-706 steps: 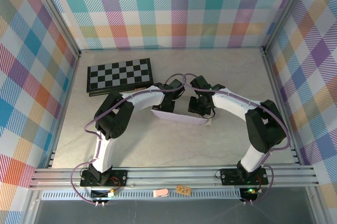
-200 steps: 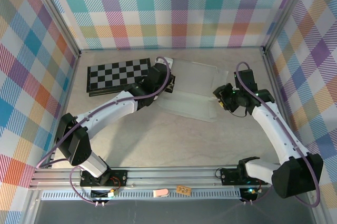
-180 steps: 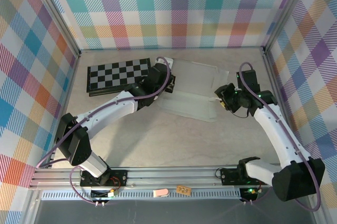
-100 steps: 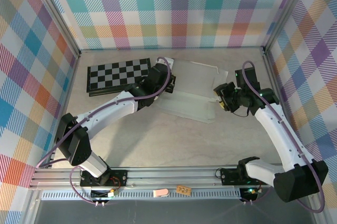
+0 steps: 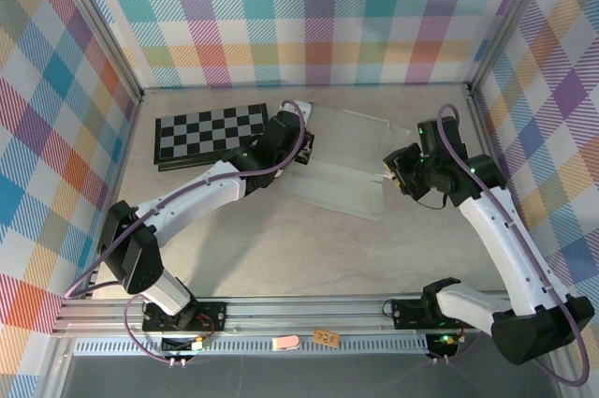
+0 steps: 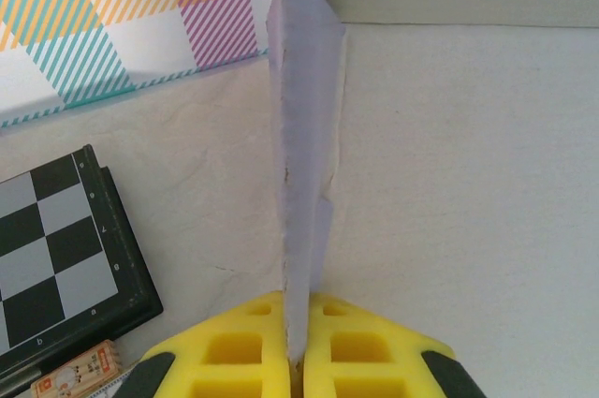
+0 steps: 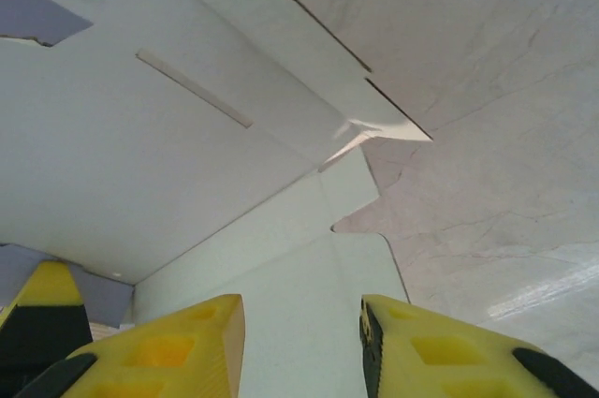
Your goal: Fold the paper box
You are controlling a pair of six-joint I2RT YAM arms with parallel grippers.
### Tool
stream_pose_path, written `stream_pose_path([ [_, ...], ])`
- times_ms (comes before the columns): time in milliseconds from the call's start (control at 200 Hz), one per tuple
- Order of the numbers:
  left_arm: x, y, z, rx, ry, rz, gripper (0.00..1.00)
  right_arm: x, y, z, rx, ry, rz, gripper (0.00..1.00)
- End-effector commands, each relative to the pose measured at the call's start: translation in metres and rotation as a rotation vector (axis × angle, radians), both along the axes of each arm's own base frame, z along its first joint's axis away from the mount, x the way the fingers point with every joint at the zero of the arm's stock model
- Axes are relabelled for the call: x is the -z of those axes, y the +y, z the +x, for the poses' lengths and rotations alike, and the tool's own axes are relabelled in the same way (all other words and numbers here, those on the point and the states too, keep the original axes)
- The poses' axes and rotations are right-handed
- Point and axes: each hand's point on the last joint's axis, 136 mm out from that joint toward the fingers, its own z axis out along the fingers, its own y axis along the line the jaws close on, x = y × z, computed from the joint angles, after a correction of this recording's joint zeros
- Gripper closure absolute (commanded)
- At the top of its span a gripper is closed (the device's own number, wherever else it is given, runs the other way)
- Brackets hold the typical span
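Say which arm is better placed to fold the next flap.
Probably right: the right fingers stand open over a flap of the paper box; the left fingers are shut on its opposite edge.

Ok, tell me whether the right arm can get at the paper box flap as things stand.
Probably yes: the right tool is open, a flap of the paper box lies straight ahead of it, nothing between. The left tool pinches the opposite edge, out of its way.

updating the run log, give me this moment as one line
left gripper: shut on paper box left edge | right gripper: open at its right flap | fold: not yet done
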Motion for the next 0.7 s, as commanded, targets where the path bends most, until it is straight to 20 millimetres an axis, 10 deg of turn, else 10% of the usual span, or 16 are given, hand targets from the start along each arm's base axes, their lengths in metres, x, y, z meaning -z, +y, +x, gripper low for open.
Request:
stream_pose_path([
  [0,-0.019,-0.008,0.004,0.004,-0.053,-0.031,1.0,0.008,0.013,0.015,-0.083,-0.002,-0.015,0.59],
  [395,-0.012,-0.028,0.038,0.04,-0.083,-0.116,1.0,0.046,0.01,0.081,-0.222,-0.023,-0.105,0.52],
  [695,-0.01,-0.032,0.047,0.058,-0.091,-0.094,1.0,0.051,-0.016,0.074,-0.228,0.03,-0.198,0.52],
])
